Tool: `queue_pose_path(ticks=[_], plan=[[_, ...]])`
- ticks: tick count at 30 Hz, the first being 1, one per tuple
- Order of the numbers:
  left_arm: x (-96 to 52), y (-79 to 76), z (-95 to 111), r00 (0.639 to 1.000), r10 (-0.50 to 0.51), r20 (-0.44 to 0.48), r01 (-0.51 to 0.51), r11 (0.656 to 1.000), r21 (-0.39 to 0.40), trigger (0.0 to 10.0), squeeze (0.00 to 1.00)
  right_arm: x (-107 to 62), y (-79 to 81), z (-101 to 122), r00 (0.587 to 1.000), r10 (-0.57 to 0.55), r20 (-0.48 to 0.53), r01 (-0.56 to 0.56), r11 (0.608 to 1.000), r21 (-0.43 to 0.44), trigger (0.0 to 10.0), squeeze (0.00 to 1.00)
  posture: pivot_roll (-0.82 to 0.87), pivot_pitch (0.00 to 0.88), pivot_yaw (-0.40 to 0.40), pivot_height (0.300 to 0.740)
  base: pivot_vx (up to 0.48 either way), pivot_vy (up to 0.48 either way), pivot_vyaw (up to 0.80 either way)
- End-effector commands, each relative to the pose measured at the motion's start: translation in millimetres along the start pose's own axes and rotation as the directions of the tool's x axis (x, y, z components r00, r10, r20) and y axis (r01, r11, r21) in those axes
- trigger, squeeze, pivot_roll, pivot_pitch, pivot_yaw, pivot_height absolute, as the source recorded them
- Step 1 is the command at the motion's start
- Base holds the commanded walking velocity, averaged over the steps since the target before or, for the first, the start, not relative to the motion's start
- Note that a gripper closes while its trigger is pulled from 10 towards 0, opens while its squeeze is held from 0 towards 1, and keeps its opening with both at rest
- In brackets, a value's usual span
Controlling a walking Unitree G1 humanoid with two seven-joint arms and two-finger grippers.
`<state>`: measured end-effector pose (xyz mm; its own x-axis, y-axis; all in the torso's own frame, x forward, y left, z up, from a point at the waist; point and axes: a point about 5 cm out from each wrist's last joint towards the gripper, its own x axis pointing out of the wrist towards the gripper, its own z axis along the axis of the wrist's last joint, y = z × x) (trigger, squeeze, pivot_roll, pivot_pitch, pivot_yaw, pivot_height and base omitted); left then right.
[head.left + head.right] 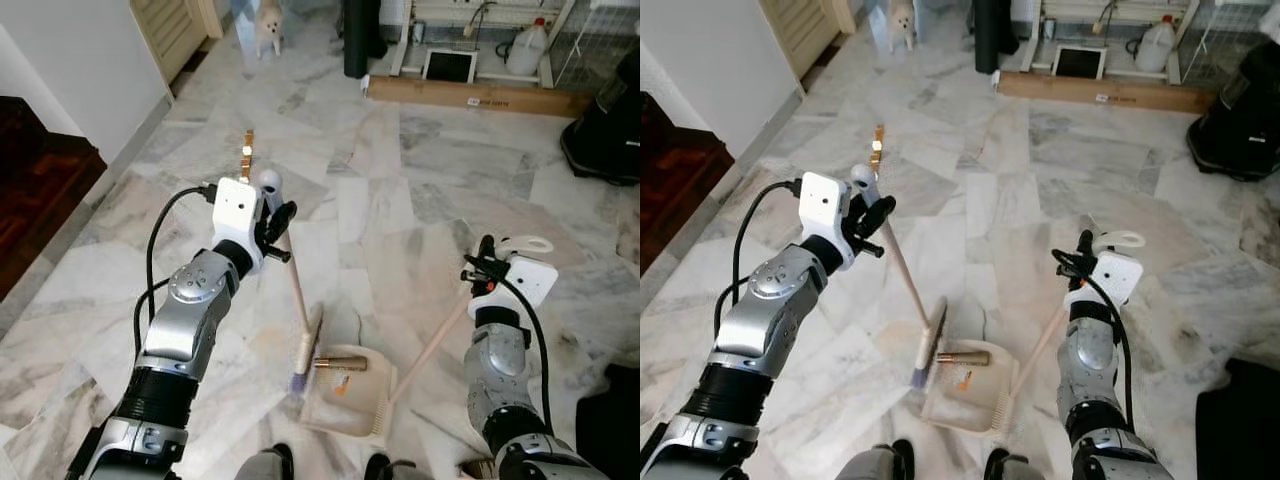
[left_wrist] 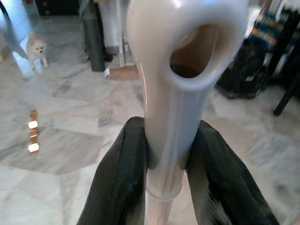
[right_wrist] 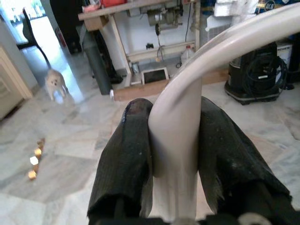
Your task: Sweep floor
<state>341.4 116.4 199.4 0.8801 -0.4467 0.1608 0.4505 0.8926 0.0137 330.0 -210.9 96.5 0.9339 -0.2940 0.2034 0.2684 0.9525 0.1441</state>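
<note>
My left gripper (image 1: 277,225) is shut on the white top of the broom handle (image 2: 171,93), held upright over the marble floor. The broom's head (image 1: 307,350) rests at the left edge of the beige dustpan (image 1: 345,400). A brown tube-like piece of litter (image 1: 340,363) lies in the pan with a small orange scrap (image 1: 342,385) beside it. My right gripper (image 1: 480,268) is shut on the dustpan's long handle (image 3: 180,126), which slants down to the pan. Gold-coloured bits (image 1: 246,143) lie on the floor farther ahead.
A small white dog (image 1: 268,22) stands at the far end near a wooden door (image 1: 175,30). A long cardboard box (image 1: 470,95), a white jug (image 1: 527,48) and a black machine (image 1: 605,130) line the back. A dark stair step (image 1: 35,165) is at left.
</note>
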Motion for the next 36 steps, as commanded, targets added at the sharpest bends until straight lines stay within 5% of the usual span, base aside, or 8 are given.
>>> queue_pose_path(ticks=[1,15,23,27,32,33,36], plan=[[2.2,2.6,12.9,0.999,-0.006,0.054,0.007,1.0,-0.015,10.0,0.0,5.8,5.0,7.9,0.999,-0.008,0.032,0.007,0.999,0.049,10.0,0.0,0.18,0.061,0.049,0.74,0.0,0.0,0.0],[8.0,13.7,37.3,0.989,0.015,0.15,-0.001,0.996,-0.093,10.0,0.0,14.2,14.7,13.5,0.999,-0.004,0.033,0.0,0.991,0.133,10.0,0.0,0.18,0.0,0.029,0.74,0.0,0.0,0.0],[4.8,36.2,86.7,0.929,0.134,0.346,-0.133,0.991,-0.027,10.0,0.0,17.2,24.4,13.8,1.0,-0.003,0.016,0.0,0.978,0.21,10.0,0.0,0.19,0.0,0.02,0.74,0.0,0.0,0.0],[2.1,44.8,90.5,0.908,0.19,0.373,-0.202,0.979,-0.008,10.0,0.0,14.9,24.4,8.7,0.999,-0.027,-0.016,0.031,0.961,0.274,10.0,0.0,0.18,0.0,0.014,0.74,0.0,0.0,0.0],[-1.3,53.9,85.4,0.891,0.249,0.378,-0.286,0.957,0.043,10.0,0.0,12.5,24.7,6.6,1.0,-0.012,-0.019,0.016,0.972,0.236,10.0,0.0,0.18,0.0,0.011,0.74,0.0,0.0,0.0],[-3.2,56.0,72.9,0.904,0.259,0.341,-0.314,0.942,0.116,10.0,0.0,11.7,22.7,6.3,1.0,-0.006,-0.015,0.009,0.975,0.22,10.0,0.0,0.16,0.0,0.007,0.74,0.0,0.0,0.0],[-7.3,57.8,58.7,0.915,0.269,0.302,-0.33,0.928,0.175,10.0,0.0,11.1,16.6,5.6,1.0,-0.017,-0.018,0.02,0.978,0.208,10.0,0.0,0.15,0.0,0.002,0.74,0.0,0.0,0.0]])
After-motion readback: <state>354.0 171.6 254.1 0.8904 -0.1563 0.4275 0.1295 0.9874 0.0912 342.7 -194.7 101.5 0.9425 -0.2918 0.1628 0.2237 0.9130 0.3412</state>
